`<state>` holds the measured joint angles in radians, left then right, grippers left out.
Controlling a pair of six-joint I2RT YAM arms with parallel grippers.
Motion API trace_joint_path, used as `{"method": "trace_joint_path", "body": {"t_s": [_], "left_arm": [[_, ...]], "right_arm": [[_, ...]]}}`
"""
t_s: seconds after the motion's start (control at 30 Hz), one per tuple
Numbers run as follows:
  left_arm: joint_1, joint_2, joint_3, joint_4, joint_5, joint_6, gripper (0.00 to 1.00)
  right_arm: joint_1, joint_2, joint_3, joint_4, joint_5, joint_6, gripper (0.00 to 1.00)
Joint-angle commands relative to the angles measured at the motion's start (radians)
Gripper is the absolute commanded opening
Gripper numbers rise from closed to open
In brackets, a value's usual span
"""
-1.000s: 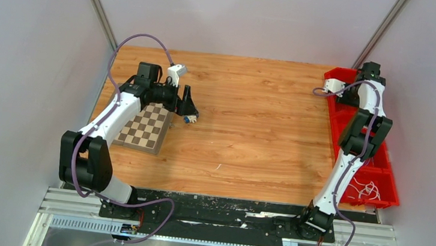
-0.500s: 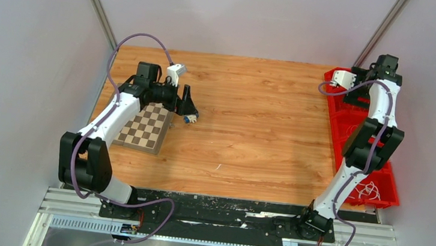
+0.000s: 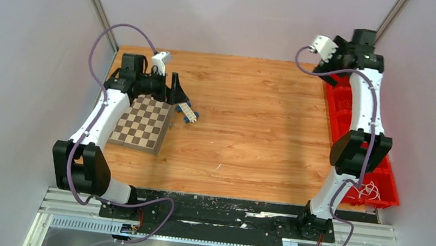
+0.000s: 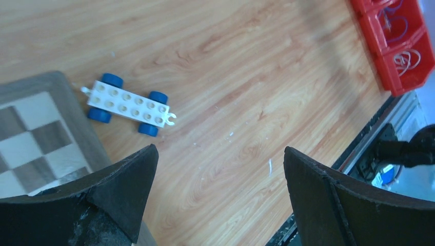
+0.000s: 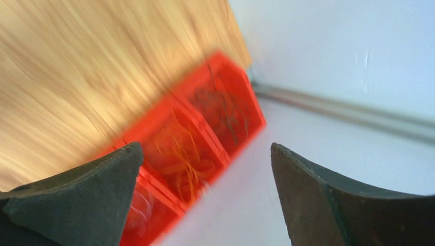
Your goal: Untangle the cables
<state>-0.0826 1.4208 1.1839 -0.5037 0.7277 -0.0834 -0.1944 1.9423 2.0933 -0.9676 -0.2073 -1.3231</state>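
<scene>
Right tool (image 5: 205,149), spread wide and empty, hangs over the red plastic bin (image 3: 380,203) holding hair-thin orange and dark cables (image 5: 180,154), far nearer than the left tool (image 4: 220,151).

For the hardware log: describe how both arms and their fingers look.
The left arm and the right arm both have white links joined by black joint housings. A greyish-purple cable loops along each arm, and a small white camera block sits at each wrist. The fingers are matte black wedges tapering to a point, and the left ones are lightly scuffed. No markings are visible.
</scene>
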Motion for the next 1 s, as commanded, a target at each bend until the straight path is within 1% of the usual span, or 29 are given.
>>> {"method": "trace_joint_path", "body": {"t_s": [0.0,0.03,0.07,0.1,0.13,0.17,0.2,0.23,0.27,0.3,0.33,0.4,0.47,0.53,0.63,0.7,0.77,0.83,0.97], "left_arm": [[0.043,0.031,0.219,-0.101,0.006,0.020,1.00],[0.048,0.066,0.252,-0.165,0.000,0.040,1.00],[0.049,0.087,0.329,-0.202,-0.021,0.049,1.00],[0.051,0.132,0.372,-0.281,-0.045,0.065,1.00],[0.053,0.154,0.459,-0.320,-0.049,0.074,1.00],[0.057,0.195,0.499,-0.395,-0.059,0.119,1.00],[0.060,0.211,0.575,-0.423,-0.071,0.136,1.00],[0.065,0.240,0.608,-0.461,-0.110,0.156,1.00],[0.067,0.250,0.665,-0.474,-0.133,0.159,1.00],[0.068,0.272,0.686,-0.490,-0.187,0.154,1.00],[0.069,0.281,0.724,-0.497,-0.210,0.148,1.00],[0.069,0.306,0.753,-0.523,-0.268,0.117,1.00],[0.069,0.315,0.730,-0.520,-0.306,0.081,1.00],[0.069,0.300,0.653,-0.492,-0.327,0.034,1.00],[0.049,0.251,0.489,-0.449,-0.374,0.024,1.00],[0.035,0.229,0.408,-0.425,-0.396,0.022,1.00],[0.030,0.220,0.357,-0.420,-0.364,0.010,1.00],[0.022,0.211,0.323,-0.417,-0.355,0.011,1.00],[0.009,0.189,0.317,-0.414,-0.373,0.031,1.00]], "right_arm": [[0.152,-0.037,0.056,-0.012,-0.012,0.416,1.00],[0.184,-0.032,0.051,-0.005,-0.023,0.500,1.00],[0.215,-0.028,0.045,0.007,-0.038,0.578,1.00],[0.236,-0.023,0.035,0.015,-0.059,0.665,1.00],[0.243,-0.021,0.013,0.029,-0.086,0.754,1.00],[0.243,-0.021,-0.008,0.044,-0.124,0.843,1.00],[0.241,-0.024,-0.042,0.055,-0.154,0.924,1.00],[0.239,-0.031,-0.086,0.067,-0.182,0.984,1.00],[0.239,-0.046,-0.147,0.091,-0.203,1.030,1.00],[0.239,-0.072,-0.226,0.121,-0.222,1.058,1.00],[0.240,-0.102,-0.309,0.156,-0.231,1.066,1.00],[0.238,-0.173,-0.477,0.244,-0.239,1.092,1.00],[0.239,-0.239,-0.615,0.294,-0.265,1.113,1.00],[0.238,-0.288,-0.722,0.337,-0.276,1.140,1.00],[0.239,-0.354,-0.822,0.372,-0.272,1.159,1.00],[0.239,-0.395,-0.869,0.388,-0.262,1.166,1.00],[0.237,-0.432,-0.904,0.399,-0.262,1.178,1.00],[0.237,-0.459,-0.927,0.404,-0.272,1.193,1.00],[0.237,-0.488,-0.940,0.403,-0.296,1.215,1.00]]}}
